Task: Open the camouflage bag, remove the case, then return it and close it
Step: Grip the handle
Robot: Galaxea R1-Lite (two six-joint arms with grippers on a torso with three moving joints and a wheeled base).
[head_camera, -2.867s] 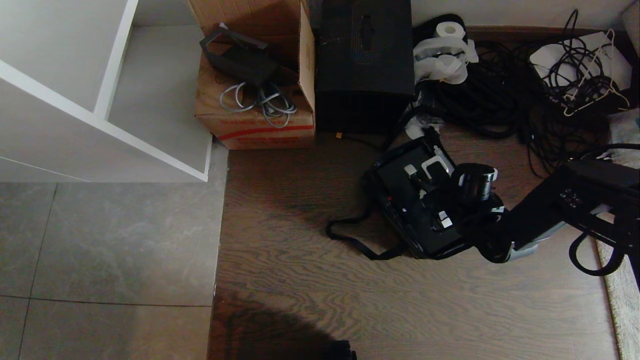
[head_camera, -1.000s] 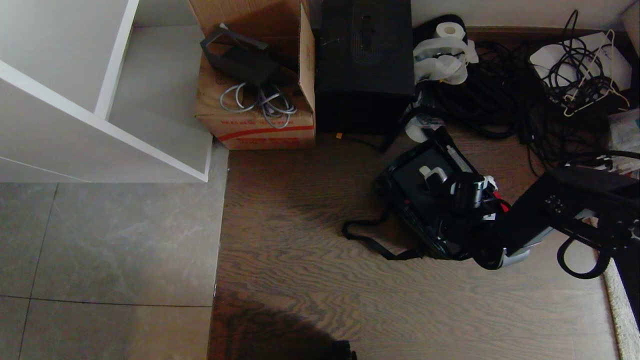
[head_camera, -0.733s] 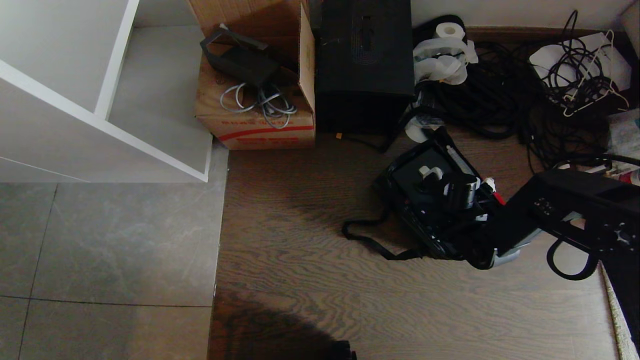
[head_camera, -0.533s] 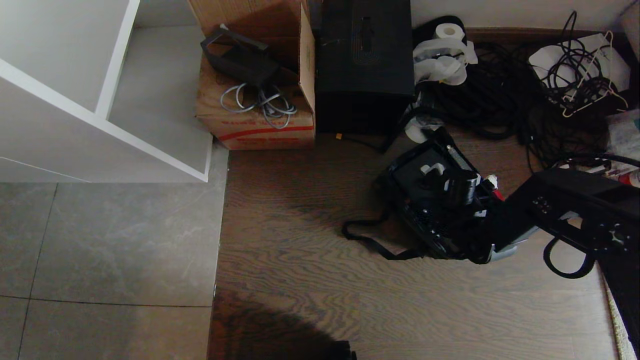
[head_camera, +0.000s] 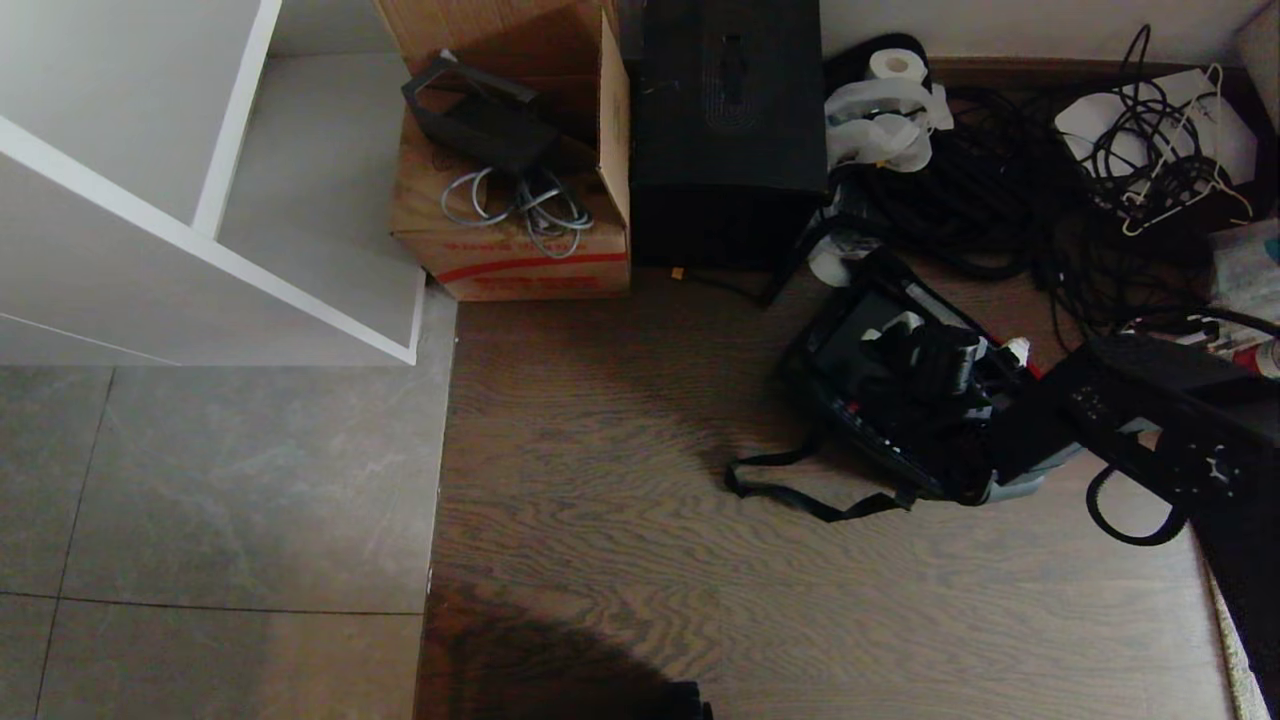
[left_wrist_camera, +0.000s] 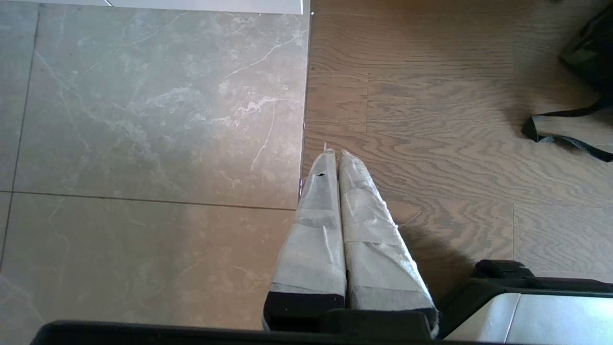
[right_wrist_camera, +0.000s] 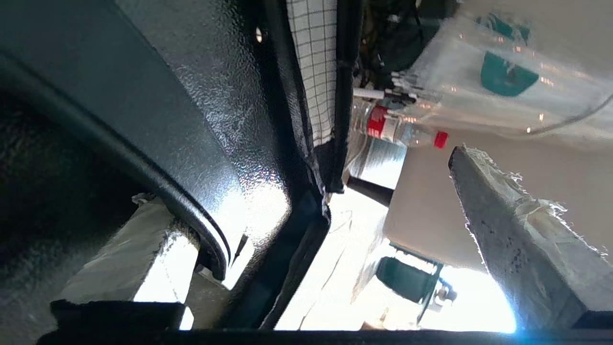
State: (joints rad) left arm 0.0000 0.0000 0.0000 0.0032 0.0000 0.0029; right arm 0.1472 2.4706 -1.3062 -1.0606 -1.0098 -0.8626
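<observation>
Holding the case [head_camera: 880, 375], the camouflage bag [head_camera: 905, 470] lies unzipped; right tool [head_camera: 945, 365] spread wide over it.

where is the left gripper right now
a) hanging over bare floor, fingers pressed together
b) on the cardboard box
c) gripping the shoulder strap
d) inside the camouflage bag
a: the left wrist view shows the left gripper over the seam between grey tile and wood floor, its taped fingers pressed together, with the shoulder strap lying well off to one side.
</observation>
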